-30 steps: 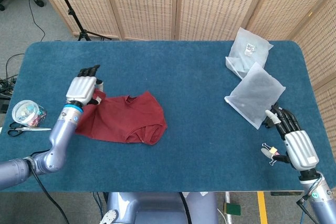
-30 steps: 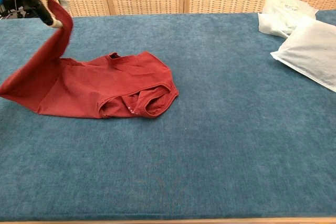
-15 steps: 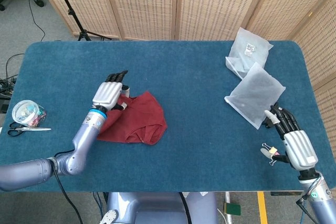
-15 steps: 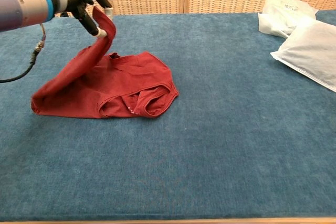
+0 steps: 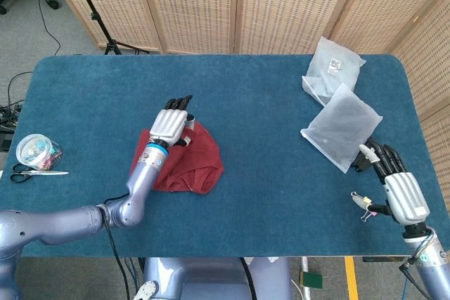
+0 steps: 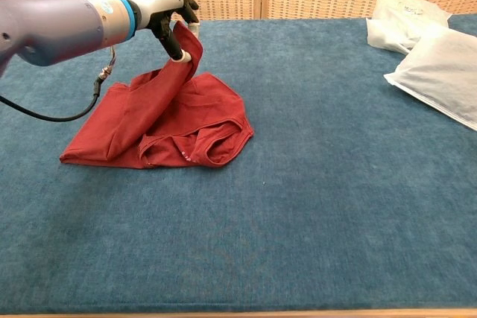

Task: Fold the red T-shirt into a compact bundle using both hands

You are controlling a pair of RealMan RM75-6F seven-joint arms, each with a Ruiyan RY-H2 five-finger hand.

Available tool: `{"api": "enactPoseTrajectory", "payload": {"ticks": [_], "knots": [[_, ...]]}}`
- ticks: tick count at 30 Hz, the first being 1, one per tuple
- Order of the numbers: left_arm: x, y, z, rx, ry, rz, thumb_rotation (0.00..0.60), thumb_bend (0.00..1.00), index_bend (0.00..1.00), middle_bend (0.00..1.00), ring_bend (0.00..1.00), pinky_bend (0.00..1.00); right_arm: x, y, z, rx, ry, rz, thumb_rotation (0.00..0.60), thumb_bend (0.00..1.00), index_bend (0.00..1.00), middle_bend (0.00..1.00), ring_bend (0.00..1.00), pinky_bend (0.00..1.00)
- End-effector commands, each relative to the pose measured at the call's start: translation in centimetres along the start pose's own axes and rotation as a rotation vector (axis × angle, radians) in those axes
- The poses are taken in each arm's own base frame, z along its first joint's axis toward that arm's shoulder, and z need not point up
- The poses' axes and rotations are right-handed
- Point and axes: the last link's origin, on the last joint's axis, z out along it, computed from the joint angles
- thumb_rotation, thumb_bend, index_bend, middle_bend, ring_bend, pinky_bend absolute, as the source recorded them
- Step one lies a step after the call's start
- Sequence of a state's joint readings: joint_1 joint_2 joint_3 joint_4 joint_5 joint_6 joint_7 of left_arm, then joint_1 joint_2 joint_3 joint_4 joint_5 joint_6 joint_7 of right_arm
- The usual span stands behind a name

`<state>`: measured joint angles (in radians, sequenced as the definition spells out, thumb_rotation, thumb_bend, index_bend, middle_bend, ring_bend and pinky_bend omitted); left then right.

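Observation:
The red T-shirt lies partly folded on the blue table, left of centre. My left hand hovers above it and pinches an edge of the shirt, lifting that flap up over the rest of the cloth. The raised flap hangs from the hand down to the table. My right hand hovers near the table's front right corner, fingers extended and apart, holding nothing. The chest view does not show it.
Two clear plastic bags lie at the back right. Binder clips are clamped on my right thumb's tip. A round container and scissors lie at the left edge. Wicker screens stand behind the table.
My left hand has carried the pinched shirt edge rightward, from the shirt's left side to above its middle, folding the left part over. The right hand has stayed in place.

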<state>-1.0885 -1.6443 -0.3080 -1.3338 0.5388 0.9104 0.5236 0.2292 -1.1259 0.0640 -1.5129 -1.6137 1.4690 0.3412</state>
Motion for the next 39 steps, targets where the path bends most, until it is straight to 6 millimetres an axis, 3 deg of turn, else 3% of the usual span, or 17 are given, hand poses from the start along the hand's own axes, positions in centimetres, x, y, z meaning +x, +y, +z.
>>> {"api": "enactPoseTrajectory", "payload": {"ticks": [1, 2, 5, 6, 7, 9, 13, 19, 24, 28, 33, 39], "knots": [[-0.7, 0.7, 0.4, 0.005, -0.024, 0.002, 0.600, 0.59, 0.73, 0.00, 0.00, 0.00, 0.0, 0.1, 0.0, -0.004, -0.002, 0.001, 0.600, 0.00, 0.00, 0.00, 0.00, 0.00], [-0.8, 0.8, 0.5, 0.004, -0.030, -0.003, 0.600, 0.55, 0.63, 0.00, 0.00, 0.00, 0.0, 0.2, 0.0, -0.005, -0.002, 0.001, 0.600, 0.00, 0.00, 0.00, 0.00, 0.00], [-1.3, 1.0, 0.5, 0.000, -0.045, -0.017, 0.600, 0.40, 0.16, 0.00, 0.00, 0.00, 0.0, 0.2, 0.1, -0.007, -0.003, 0.002, 0.600, 0.00, 0.00, 0.00, 0.00, 0.00], [-1.3, 1.0, 0.5, 0.000, -0.045, -0.027, 0.600, 0.33, 0.05, 0.00, 0.00, 0.00, 0.0, 0.2, 0.1, -0.007, -0.003, 0.002, 0.600, 0.00, 0.00, 0.00, 0.00, 0.00], [-1.3, 1.0, 0.5, 0.000, -0.041, -0.034, 0.600, 0.29, 0.01, 0.00, 0.00, 0.00, 0.0, 0.2, 0.1, -0.007, -0.003, 0.002, 0.600, 0.00, 0.00, 0.00, 0.00, 0.00], [-1.0, 0.9, 0.4, 0.000, -0.027, -0.043, 0.600, 0.20, 0.00, 0.00, 0.00, 0.00, 0.0, 0.2, 0.0, -0.007, -0.002, 0.002, 0.600, 0.00, 0.00, 0.00, 0.00, 0.00], [-0.1, -0.1, -0.1, 0.010, -0.007, -0.048, 0.600, 0.17, 0.00, 0.00, 0.00, 0.00, 0.0, 0.2, 0.0, -0.003, -0.004, 0.001, 0.600, 0.00, 0.00, 0.00, 0.00, 0.00], [1.1, -1.9, -0.8, 0.022, -0.029, -0.069, 0.600, 0.00, 0.00, 0.00, 0.00, 0.00, -0.3, -0.2, -0.1, 0.005, -0.010, -0.008, 0.600, 0.00, 0.00, 0.00, 0.00, 0.00], [1.6, -4.5, -1.9, 0.063, -0.013, -0.069, 0.600, 0.00, 0.01, 0.00, 0.00, 0.00, -0.5, -0.4, -0.1, 0.010, -0.016, -0.014, 0.600, 0.00, 0.00, 0.00, 0.00, 0.00], [1.6, -6.8, -3.0, 0.126, -0.017, -0.057, 0.600, 0.00, 0.14, 0.00, 0.00, 0.00, -0.6, -0.4, -0.2, 0.010, -0.021, -0.016, 0.600, 0.00, 0.00, 0.00, 0.00, 0.00], [0.9, -9.8, -3.4, 0.210, -0.034, -0.120, 0.600, 0.17, 0.27, 0.00, 0.00, 0.00, -0.9, -0.7, -0.2, 0.021, -0.029, -0.021, 0.600, 0.00, 0.00, 0.00, 0.00, 0.00], [-0.1, -10.4, -2.9, 0.203, -0.047, -0.141, 0.600, 0.26, 0.40, 0.00, 0.00, 0.00, -1.2, -1.0, -0.2, 0.025, -0.036, -0.028, 0.600, 0.00, 0.00, 0.00, 0.00, 0.00]]}}
